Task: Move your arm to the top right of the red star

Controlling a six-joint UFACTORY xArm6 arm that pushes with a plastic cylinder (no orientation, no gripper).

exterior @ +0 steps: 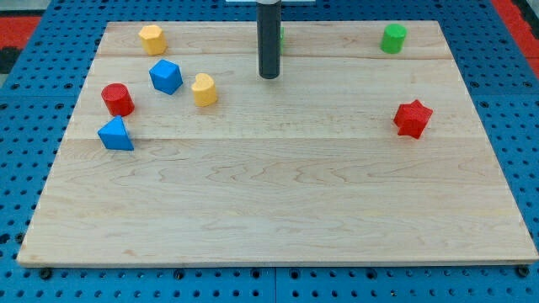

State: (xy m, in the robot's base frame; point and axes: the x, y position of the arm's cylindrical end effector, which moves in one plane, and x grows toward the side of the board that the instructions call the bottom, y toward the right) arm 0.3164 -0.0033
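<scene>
No hand on this rig, so no grip state; my tip point(269, 77) sits top-centre of the worktop point(278, 210). Red star point(413, 119) lies well apart toward the view's right. Not there yet: target spot above-right of it unreached.

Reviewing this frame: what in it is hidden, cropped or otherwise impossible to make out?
1. A green block behind the rod in the camera view: only a sliver shows, its shape cannot be told.
2. The rod's upper part and the arm: cut off by the view's top edge.
3. My tip: contact with the board cannot be confirmed.
</scene>
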